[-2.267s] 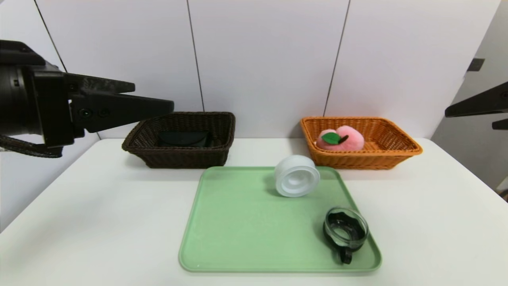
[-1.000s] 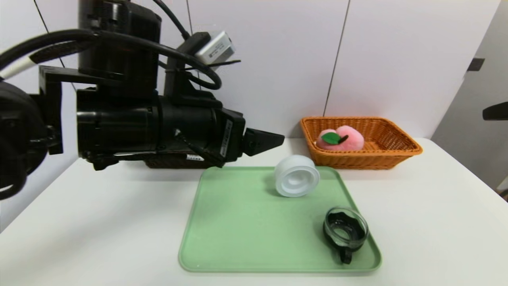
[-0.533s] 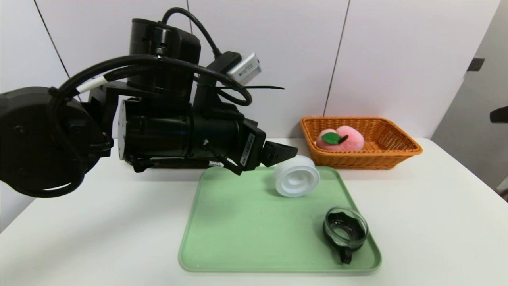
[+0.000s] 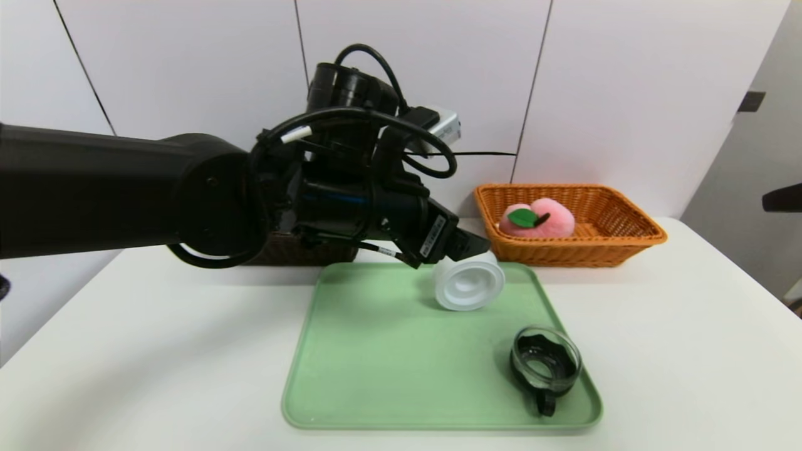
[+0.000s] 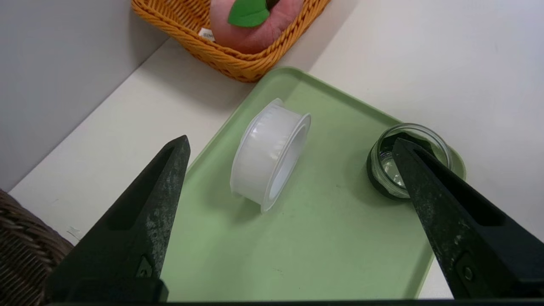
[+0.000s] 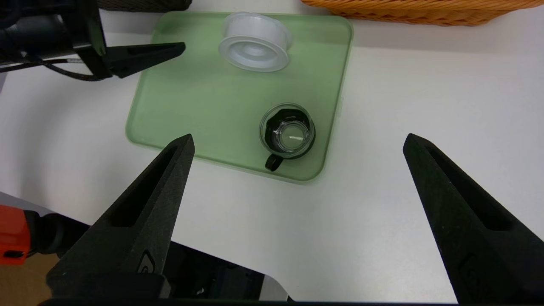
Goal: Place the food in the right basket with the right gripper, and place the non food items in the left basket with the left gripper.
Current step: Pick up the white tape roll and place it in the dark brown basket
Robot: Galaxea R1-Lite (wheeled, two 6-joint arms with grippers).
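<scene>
The white round container [image 4: 468, 285] lies on its side at the back of the green tray [image 4: 376, 351]. My left gripper [image 4: 471, 247] hangs open above and to the left of it; in the left wrist view the container [image 5: 270, 155] sits ahead of the spread fingers, untouched. The glass cup with the black handle [image 4: 545, 366] stands at the tray's front right corner. The pink plush peach [image 4: 539, 218] rests in the orange right basket [image 4: 626, 241]. My left arm hides most of the dark brown left basket [image 4: 301, 252]. My right gripper [image 6: 298, 136] is open and empty, high off the table's right side.
The tray lies in the middle of the white table [image 4: 156, 351], with both baskets behind it against the white wall. The orange basket's near corner sits close to the container.
My left arm has swung from the left basket rightward and down, bringing its open fingers to the white container. The container, cup and peach have not moved.
</scene>
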